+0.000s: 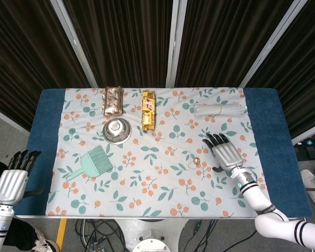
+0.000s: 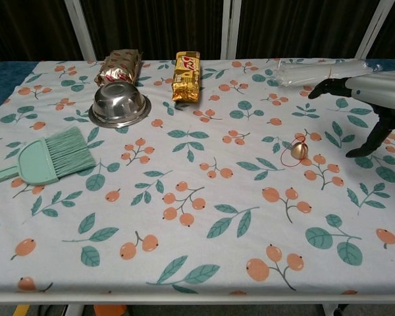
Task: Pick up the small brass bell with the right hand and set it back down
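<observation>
The small brass bell (image 1: 197, 160) (image 2: 299, 151) lies on the flowered tablecloth with a thin loop of cord beside it. My right hand (image 1: 225, 153) (image 2: 367, 97) hovers above the cloth just right of the bell, palm down, fingers spread and holding nothing. It does not touch the bell. My left hand (image 1: 13, 178) hangs off the table's left front corner, fingers straight and empty. The chest view does not show it.
A steel bowl (image 1: 117, 129), a teal hand brush (image 1: 93, 163), two snack packets (image 1: 113, 100) (image 1: 148, 108) and a clear bag of straws (image 1: 219, 108) lie on the cloth. The blue table edge (image 1: 273, 131) runs on the right.
</observation>
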Available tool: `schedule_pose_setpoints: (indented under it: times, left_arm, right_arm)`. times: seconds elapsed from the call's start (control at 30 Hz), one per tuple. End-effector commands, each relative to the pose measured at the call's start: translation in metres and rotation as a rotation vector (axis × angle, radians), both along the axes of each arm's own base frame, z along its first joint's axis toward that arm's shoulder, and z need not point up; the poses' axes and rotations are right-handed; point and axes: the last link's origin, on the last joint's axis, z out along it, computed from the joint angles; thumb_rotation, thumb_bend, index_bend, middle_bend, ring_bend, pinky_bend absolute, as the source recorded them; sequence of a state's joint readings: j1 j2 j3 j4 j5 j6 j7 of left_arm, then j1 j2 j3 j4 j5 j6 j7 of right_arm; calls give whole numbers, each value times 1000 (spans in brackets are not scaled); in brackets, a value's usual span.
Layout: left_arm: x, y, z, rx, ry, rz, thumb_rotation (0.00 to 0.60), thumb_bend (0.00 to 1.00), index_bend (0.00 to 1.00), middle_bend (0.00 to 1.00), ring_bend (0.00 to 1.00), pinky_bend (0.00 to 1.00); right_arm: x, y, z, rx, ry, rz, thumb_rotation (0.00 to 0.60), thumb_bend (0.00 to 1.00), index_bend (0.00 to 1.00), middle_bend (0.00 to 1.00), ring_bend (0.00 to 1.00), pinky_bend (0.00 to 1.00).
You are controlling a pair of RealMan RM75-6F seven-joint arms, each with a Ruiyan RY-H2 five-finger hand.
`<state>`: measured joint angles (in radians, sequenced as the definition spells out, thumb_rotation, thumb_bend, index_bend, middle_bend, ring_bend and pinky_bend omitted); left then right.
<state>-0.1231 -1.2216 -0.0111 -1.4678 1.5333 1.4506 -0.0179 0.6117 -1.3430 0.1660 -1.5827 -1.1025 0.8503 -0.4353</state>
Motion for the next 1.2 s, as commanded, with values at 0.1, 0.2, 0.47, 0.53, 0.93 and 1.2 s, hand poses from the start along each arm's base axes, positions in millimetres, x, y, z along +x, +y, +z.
schedule_pose_setpoints:
  times: [0.1, 0.2, 0.47, 0.53, 0.93, 1.2]
  left_arm:
    - [-3, 2, -2, -10, -12, 4, 600, 0, 83, 85, 0, 0]
    - [-5, 2, -2, -13, -14, 4, 600, 0, 83, 86, 0, 0]
    - [-11, 0, 2, -7, -21, 17, 600, 0, 84, 86, 0, 0]
    - [-12, 0, 2, -6, -22, 18, 600, 0, 83, 86, 0, 0]
    - [-13, -1, 3, -4, -26, 19, 600, 0, 84, 86, 0, 0]
    - [-12, -1, 3, -7, -25, 18, 600, 0, 83, 86, 0, 0]
  right_arm:
    - [17, -6, -19, 8, -13, -13, 600, 65, 245, 0, 0, 0]
    - [23, -8, -24, -4, -11, -9, 600, 77, 285, 0, 0, 0]
    - [32, -13, -31, -5, -18, 1, 600, 126, 353, 0, 0, 0]
    - [33, -14, -33, -1, -14, 5, 600, 143, 365, 0, 0, 0]
    - [33, -13, -39, 6, -5, 11, 600, 175, 439, 9, 0, 0]
    - [33, -14, -38, 9, -11, 11, 600, 206, 476, 23, 0, 0]
